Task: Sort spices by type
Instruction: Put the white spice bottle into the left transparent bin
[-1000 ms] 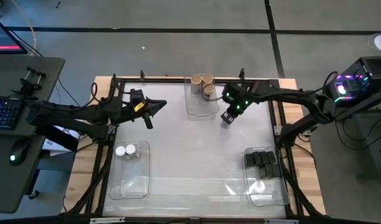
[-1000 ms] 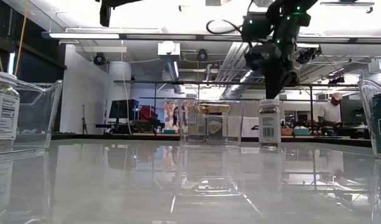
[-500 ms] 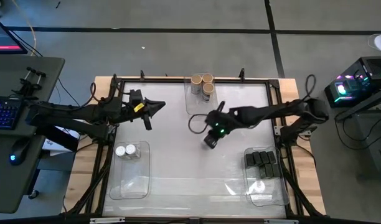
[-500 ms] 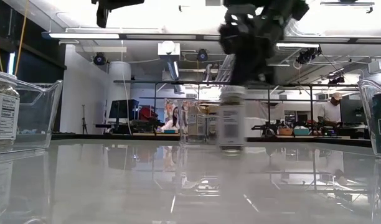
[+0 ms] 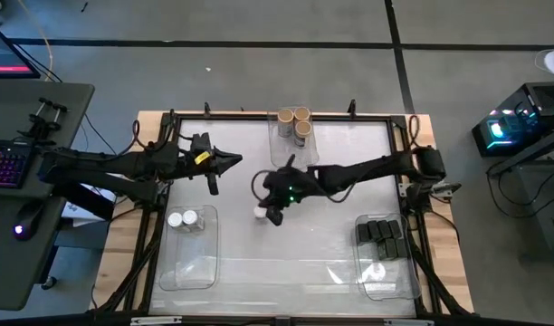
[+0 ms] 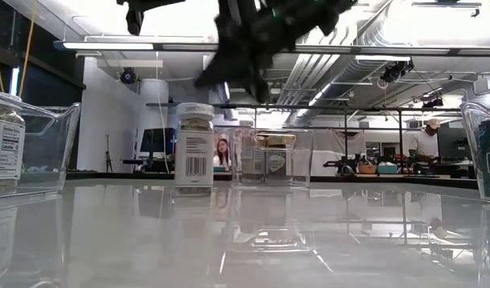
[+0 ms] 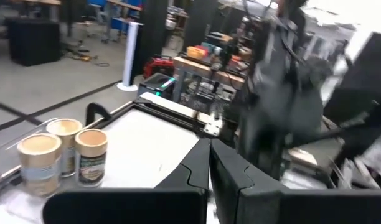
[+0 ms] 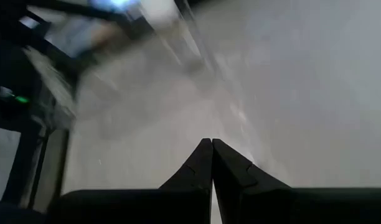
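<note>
A jar with a white lid (image 5: 261, 211) (image 6: 194, 146) stands upright on its base on the table, left of centre. My right gripper (image 5: 275, 215) (image 8: 211, 146) is shut and sits just right of that jar; in the low view it hangs above the lid's height. My left gripper (image 5: 230, 161) (image 7: 210, 152) is shut and waits over the table's far left part. Three tan-lidded jars (image 5: 295, 122) (image 7: 60, 152) stand in the far bin, two white-lidded jars (image 5: 182, 219) in the near left bin, and black boxes (image 5: 381, 234) in the near right bin. My right gripper is close beside the white-lidded jar, on its right. I cannot tell whether its shut fingers touch the jar. The right wrist view shows nothing between the fingers, only the table surface.
Clear plastic bins stand at the far middle (image 5: 293, 154), near left (image 5: 188, 263) and near right (image 5: 386, 276). The table's near middle is bare. Black frame rails run along the table's edges. A desk with a keyboard (image 5: 5, 163) is beyond the left edge.
My right gripper has swept from beside the far middle bin toward the table's left and near side. The white-lidded jar has travelled with it across the table, from right of centre to left of centre, and still stands upright.
</note>
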Controlling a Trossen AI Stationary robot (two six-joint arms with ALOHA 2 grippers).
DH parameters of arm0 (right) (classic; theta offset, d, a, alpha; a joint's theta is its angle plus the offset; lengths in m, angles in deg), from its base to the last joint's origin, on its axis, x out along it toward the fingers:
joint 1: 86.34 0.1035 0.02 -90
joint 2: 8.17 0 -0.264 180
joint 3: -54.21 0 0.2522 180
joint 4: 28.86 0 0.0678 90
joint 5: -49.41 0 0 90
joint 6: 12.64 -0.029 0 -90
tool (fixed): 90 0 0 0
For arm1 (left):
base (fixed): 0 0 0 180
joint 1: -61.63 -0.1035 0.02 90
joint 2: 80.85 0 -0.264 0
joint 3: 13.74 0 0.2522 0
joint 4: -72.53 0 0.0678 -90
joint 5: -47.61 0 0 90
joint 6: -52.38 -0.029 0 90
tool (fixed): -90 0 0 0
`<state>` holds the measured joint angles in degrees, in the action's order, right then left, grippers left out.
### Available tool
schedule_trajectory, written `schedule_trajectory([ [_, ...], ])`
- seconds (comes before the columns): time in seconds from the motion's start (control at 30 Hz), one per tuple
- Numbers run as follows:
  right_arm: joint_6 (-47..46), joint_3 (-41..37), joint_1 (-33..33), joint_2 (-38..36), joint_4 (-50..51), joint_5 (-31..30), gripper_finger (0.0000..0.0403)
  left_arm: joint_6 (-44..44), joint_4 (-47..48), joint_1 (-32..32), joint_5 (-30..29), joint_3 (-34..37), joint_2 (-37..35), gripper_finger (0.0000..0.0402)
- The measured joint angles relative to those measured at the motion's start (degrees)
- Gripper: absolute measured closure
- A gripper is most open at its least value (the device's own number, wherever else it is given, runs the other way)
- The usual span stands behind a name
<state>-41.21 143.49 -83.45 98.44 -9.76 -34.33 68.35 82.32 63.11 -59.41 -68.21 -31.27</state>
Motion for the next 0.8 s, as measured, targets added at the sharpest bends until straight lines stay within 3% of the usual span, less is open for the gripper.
schedule_trajectory([
  [0.27,10.96,7.80,-2.88,-7.14,14.26,-1.58,0.0403,-3.14,3.33,-0.74,3.70,-3.00,1.06,0.0401],
  [0.4,13.67,8.93,-4.02,-13.02,21.52,-4.35,0.0403,-3.53,17.36,-2.66,6.11,-11.16,5.86,0.0381],
  [0.6,14.13,8.93,-4.92,-21.30,34.90,-13.56,0.0403,-6.59,39.41,-2.38,12.08,-27.29,17.74,0.0283],
  [0.8,11.93,8.93,-4.89,-27.76,45.11,-20.41,0.0403,-4.45,44.95,0.20,14.02,-33.48,26.52,0.0172],
])
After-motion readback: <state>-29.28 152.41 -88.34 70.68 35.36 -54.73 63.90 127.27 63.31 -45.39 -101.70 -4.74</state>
